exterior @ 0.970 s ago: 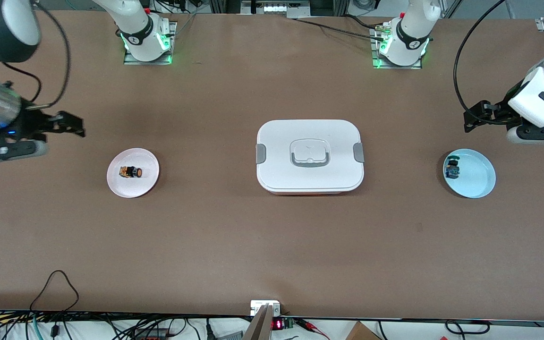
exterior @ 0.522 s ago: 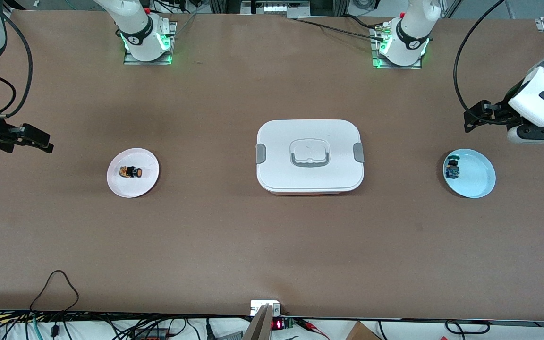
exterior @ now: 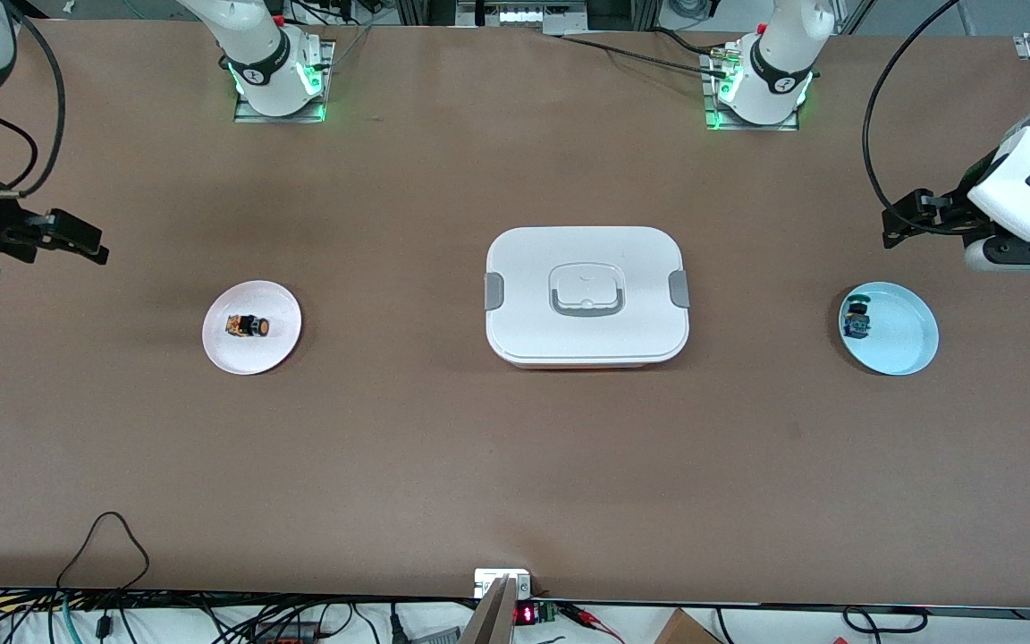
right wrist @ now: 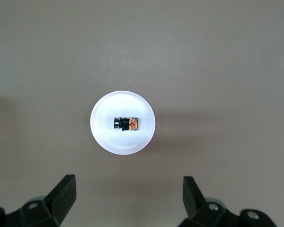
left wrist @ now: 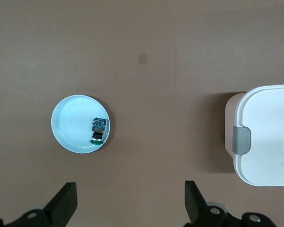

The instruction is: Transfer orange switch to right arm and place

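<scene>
Since a second ago the right pincer (exterior: pixel 77 240) has drawn back toward the worktop's (exterior: pixel 515 465) edge at its own end, fingers spread apart and empty. Its partner, the left pincer (exterior: pixel 904 222), hovers beside the blue dish (exterior: pixel 913 353), likewise apart. Lying on its side in the white dish (exterior: pixel 251 353), the orange switch (exterior: pixel 248 326) looks light, rigid and apt to roll; pinching the black body seems safest.
</scene>
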Robot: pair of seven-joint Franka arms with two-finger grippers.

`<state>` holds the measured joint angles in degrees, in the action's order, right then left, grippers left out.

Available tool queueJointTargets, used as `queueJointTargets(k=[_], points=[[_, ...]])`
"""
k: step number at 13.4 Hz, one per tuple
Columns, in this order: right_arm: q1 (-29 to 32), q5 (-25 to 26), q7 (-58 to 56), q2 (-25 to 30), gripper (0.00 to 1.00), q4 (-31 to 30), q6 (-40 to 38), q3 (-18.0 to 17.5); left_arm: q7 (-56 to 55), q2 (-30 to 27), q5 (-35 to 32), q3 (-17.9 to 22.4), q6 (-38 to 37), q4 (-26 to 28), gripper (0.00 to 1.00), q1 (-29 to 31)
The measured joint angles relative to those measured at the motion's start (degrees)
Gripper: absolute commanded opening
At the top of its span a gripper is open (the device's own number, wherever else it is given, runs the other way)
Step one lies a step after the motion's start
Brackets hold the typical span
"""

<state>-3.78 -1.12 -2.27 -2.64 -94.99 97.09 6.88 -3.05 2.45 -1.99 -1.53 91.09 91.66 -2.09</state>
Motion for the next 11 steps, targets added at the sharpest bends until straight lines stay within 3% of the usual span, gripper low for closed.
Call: queueJointTargets(k=[11], points=[[-0.03,-0.01,-0.01,0.67,1.00,3.19,-2.95,-0.12,0.00,-0.02,0.00,0.05,-0.76,-0.06,1.00,0.08]])
